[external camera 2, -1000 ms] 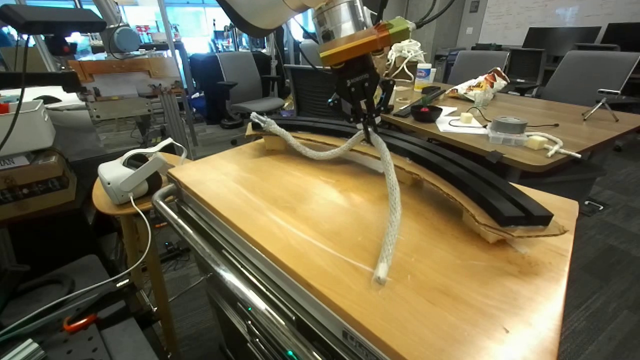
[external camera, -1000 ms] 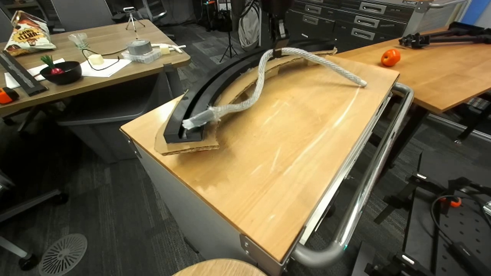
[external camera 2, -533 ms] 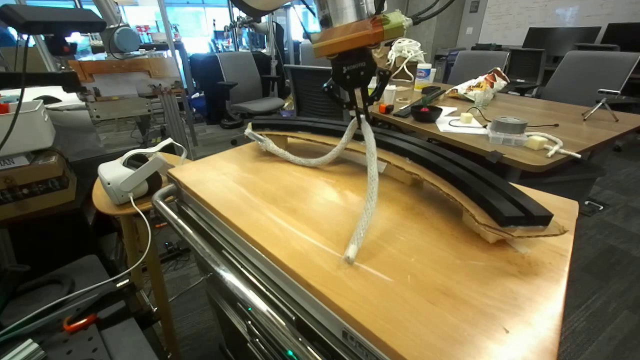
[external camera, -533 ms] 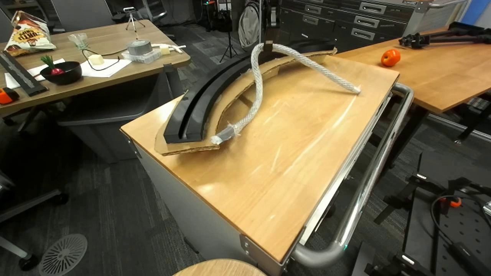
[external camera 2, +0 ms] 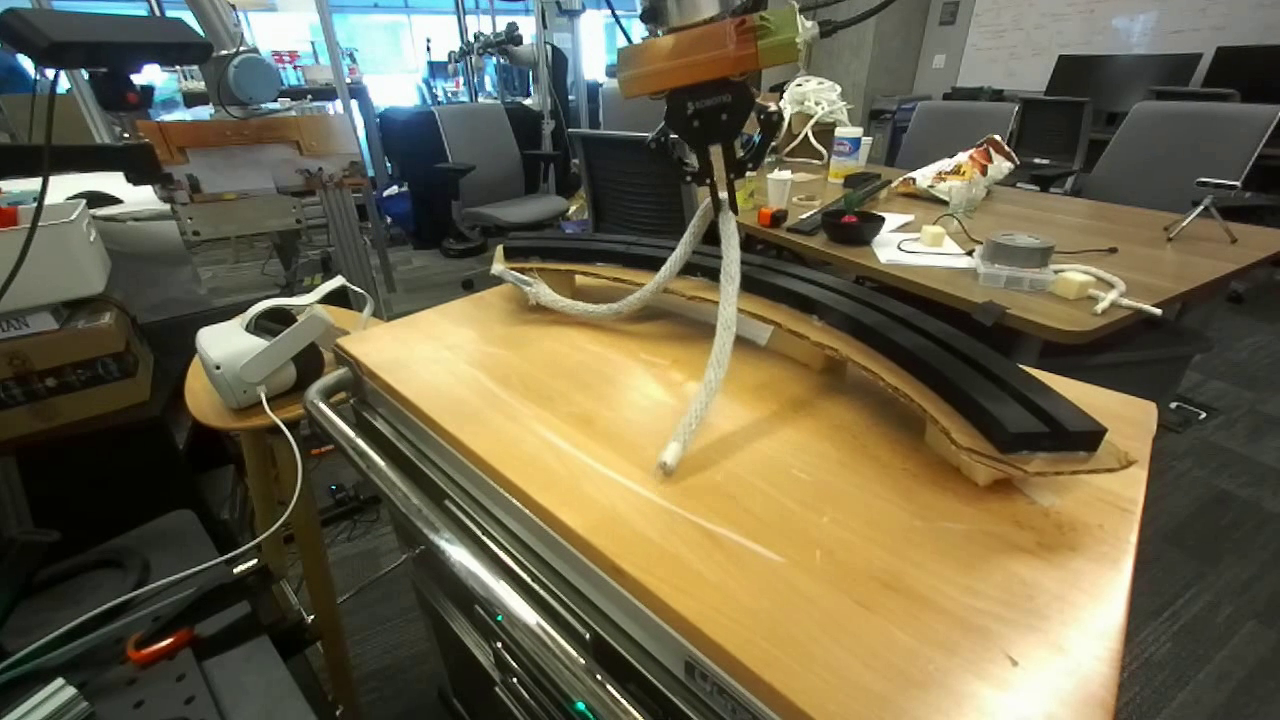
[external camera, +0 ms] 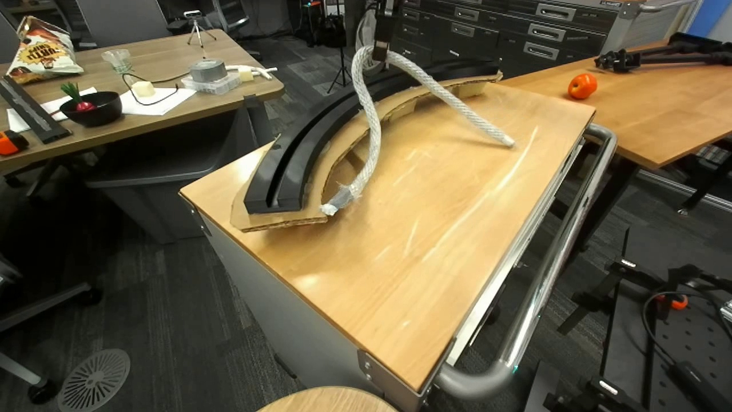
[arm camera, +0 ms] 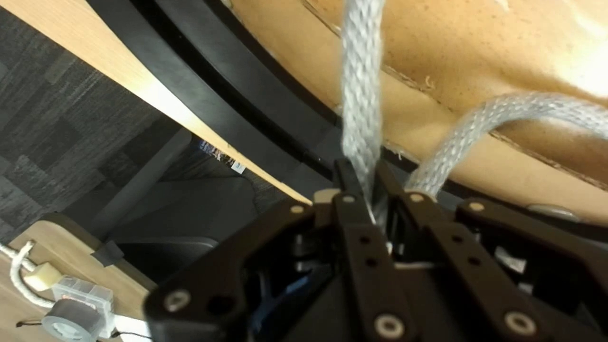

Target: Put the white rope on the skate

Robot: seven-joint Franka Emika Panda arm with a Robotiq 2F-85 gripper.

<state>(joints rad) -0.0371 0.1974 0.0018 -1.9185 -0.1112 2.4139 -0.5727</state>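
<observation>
The tool (external camera 2: 723, 203) is closed narrowly around the white rope (external camera 2: 727, 290), near its middle, so the rope makes a bend at the grip and two parts hang down from it. The grip is raised, and it seems to be above or close to the skate (external camera 2: 860, 310), the black curved strip which lies on cardboard (external camera: 274, 222) upon the tabletop (external camera: 429, 240). I see no part of the rope lying in the groove (arm camera: 213, 80) of the skate: the taped end (external camera: 341, 198) is just beside the edge of the cardboard, touching or not I cannot tell, and the plain end (external camera: 503, 140) is on the inner side of the curve, well apart from the skate. I judge that the step in hand is to bring the rope over the skate and lay it along the arc. To do it well, it is better to lift first until both ends can pass over the edge of the cardboard, then to move outward slowly, because the soft ends probably swing and follow late. The bend should be turned until the rope follows the curve and does not cross it. Then lower gently, and release only when the rope rests upon the groove; otherwise it may slide back to the inner side.
</observation>
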